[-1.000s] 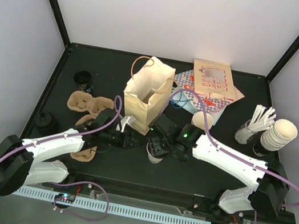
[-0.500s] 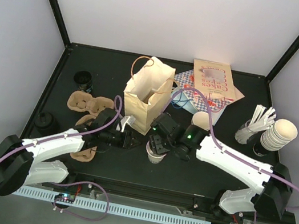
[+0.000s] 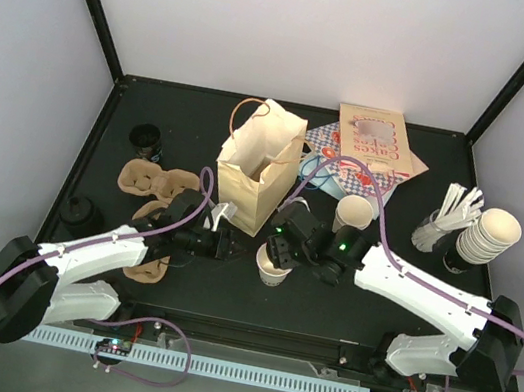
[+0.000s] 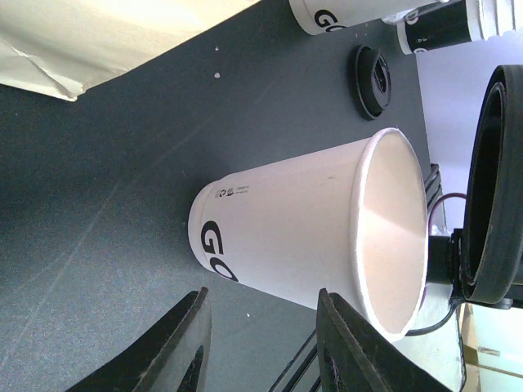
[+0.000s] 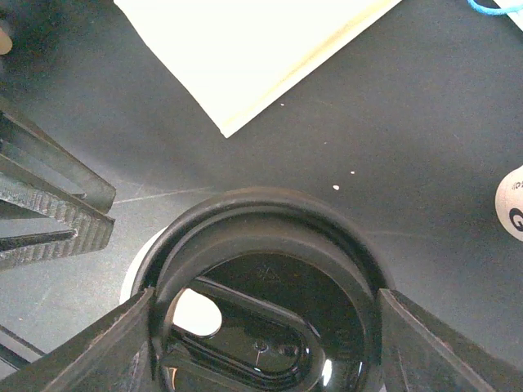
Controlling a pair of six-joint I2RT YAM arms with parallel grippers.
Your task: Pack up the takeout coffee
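The right gripper [image 5: 265, 327] is clamping the black lid [image 5: 270, 278] by its rim, jaws spread wide across it, directly above the open takeout coffee cup [image 4: 302, 229] standing just below them. The left gripper [image 4: 263, 304] is hovering part-open and holding nothing, the cup just ahead of its fingertips. The thin paper wall is looking light and crushable, probably calling for a gentle squeeze low on the body. The tan paper bag [image 3: 256, 160] is standing beyond both jaws.
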